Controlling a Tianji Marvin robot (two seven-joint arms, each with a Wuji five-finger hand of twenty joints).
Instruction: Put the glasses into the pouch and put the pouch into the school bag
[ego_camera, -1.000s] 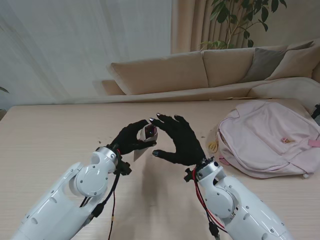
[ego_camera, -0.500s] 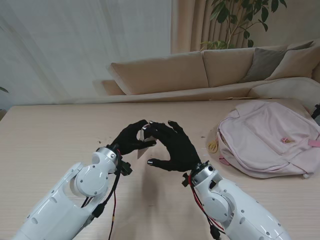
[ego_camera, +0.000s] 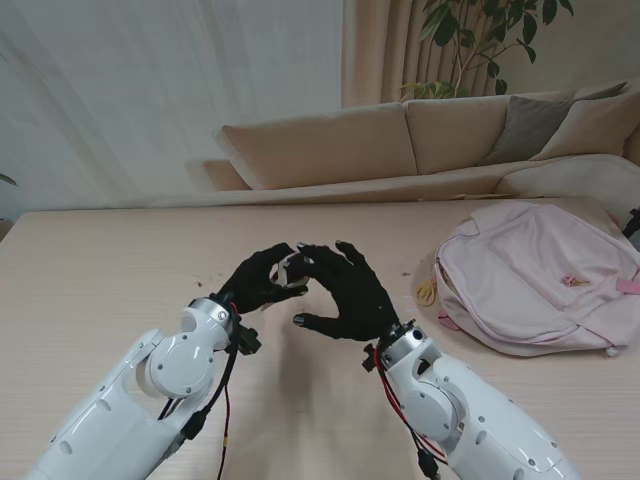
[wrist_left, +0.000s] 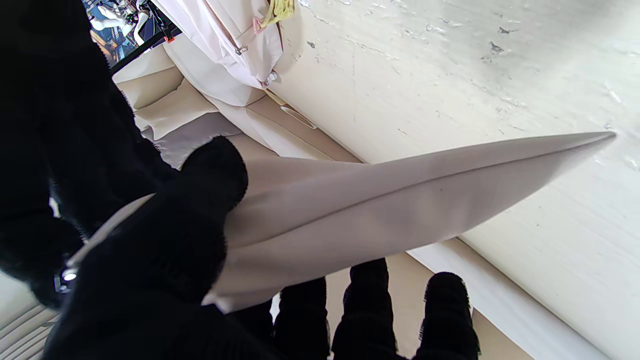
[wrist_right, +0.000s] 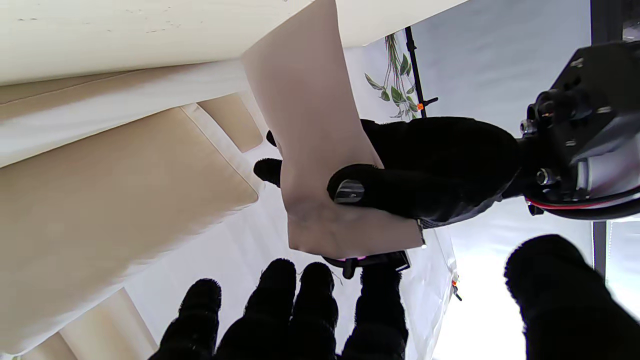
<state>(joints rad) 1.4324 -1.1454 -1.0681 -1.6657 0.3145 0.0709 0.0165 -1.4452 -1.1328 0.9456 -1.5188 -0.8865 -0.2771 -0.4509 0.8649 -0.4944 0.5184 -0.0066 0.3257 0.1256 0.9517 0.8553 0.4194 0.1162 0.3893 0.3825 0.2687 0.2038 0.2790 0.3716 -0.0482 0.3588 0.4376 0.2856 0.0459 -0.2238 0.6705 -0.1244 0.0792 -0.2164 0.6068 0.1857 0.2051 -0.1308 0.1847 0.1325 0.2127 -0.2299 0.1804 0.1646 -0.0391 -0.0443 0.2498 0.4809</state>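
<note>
The beige pouch is pinched above the worktop by the left hand, the glasses are being pressed into its mouth by the right hand's spread fingers, and the pink school bag lies unused well to the right.

You find no readable text, label, brand, number or sign in any view. Pouch plain, unmarked. School bag shows small pink patch, too small to read. Gloves on both hands plain black.
</note>
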